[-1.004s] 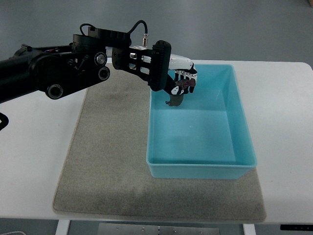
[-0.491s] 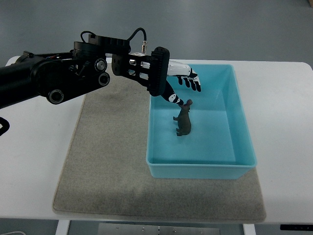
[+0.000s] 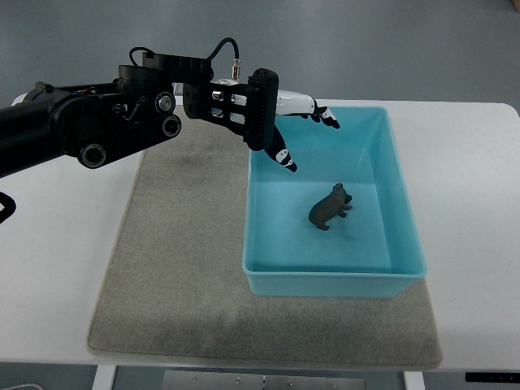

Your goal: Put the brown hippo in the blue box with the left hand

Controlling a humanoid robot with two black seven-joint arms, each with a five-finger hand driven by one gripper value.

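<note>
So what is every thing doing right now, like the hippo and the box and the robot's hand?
brown hippo: lying inside the box, on its floor, nothing touching it.
blue box: open on top, sitting on the mat, holding only the hippo.
left hand: open, fingers spread, over the box's far left corner, holding nothing.
grey mat: flat on the white table.
</note>
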